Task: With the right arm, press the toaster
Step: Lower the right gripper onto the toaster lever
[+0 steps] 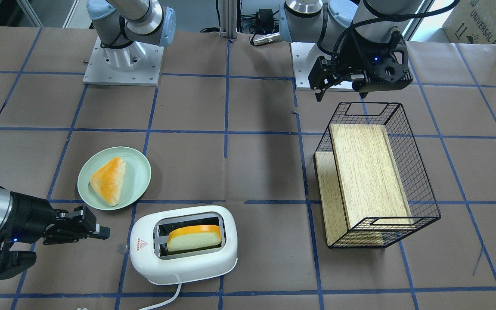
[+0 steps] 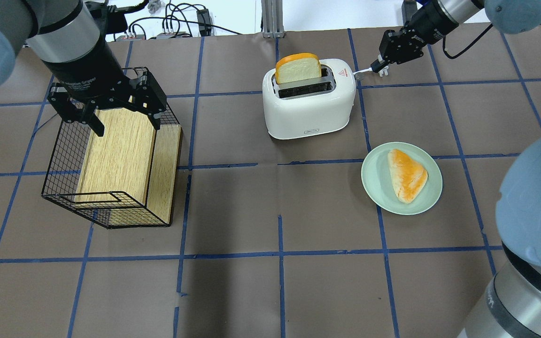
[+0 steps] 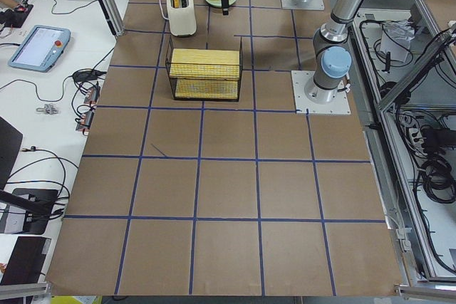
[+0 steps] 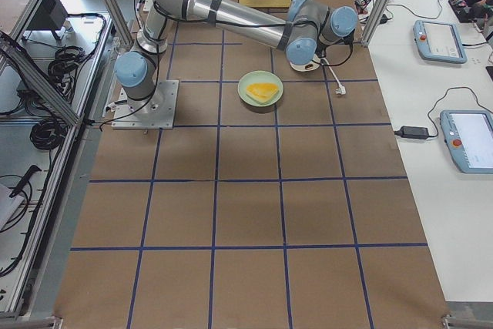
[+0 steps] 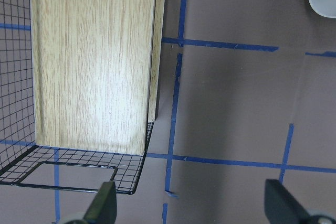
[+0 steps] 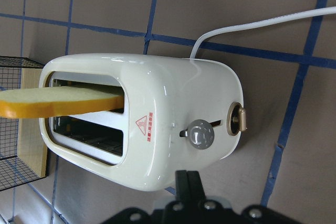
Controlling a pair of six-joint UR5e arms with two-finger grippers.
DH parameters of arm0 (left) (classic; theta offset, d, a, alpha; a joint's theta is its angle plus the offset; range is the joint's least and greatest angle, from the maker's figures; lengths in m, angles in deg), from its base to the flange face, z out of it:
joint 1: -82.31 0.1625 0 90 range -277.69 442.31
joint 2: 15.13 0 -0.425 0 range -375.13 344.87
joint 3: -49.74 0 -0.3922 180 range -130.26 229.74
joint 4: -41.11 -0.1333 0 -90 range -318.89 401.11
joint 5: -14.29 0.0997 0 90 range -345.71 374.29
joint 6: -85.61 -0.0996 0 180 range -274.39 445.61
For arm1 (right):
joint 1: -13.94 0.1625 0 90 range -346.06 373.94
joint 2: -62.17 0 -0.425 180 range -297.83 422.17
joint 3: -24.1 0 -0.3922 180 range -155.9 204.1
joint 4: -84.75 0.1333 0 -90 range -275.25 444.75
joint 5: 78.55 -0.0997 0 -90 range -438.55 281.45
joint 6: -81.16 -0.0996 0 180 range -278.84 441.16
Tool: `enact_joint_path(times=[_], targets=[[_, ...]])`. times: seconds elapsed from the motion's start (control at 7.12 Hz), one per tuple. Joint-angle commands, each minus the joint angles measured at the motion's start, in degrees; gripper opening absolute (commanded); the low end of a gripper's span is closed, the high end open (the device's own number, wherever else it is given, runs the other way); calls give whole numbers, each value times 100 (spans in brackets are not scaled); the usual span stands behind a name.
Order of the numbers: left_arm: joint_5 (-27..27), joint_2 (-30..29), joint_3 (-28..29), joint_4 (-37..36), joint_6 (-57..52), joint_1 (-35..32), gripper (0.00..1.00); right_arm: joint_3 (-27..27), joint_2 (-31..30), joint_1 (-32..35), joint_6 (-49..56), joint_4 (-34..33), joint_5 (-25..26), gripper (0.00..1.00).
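The white toaster (image 1: 187,258) stands near the table's far edge, with a slice of orange-crusted bread (image 1: 194,237) upright in one slot. It also shows in the overhead view (image 2: 308,101) and the right wrist view (image 6: 168,98). Its clear lever knob (image 6: 201,135) sticks out of the end wall. My right gripper (image 2: 379,69) is shut and empty, its tip a short way from the knob (image 2: 359,73) and pointing at it, not touching. It also shows in the right wrist view (image 6: 187,179). My left gripper (image 2: 125,124) is open over the wire basket.
A black wire basket (image 2: 59,155) holding a wooden board (image 2: 120,150) lies at the left. A pale green plate (image 2: 374,188) with a triangular bread piece (image 2: 406,174) sits in front of the toaster. The toaster's white cord (image 6: 262,24) trails off behind it.
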Motion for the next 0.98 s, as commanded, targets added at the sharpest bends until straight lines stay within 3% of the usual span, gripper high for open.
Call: enact_joint_path(times=[0.0, 0.84], targets=[[0, 0, 0, 0, 0, 9, 100, -3, 118, 8, 0, -2, -131, 2], [0, 0, 0, -9, 0, 0, 100, 93, 495, 131, -9, -397, -140, 2]])
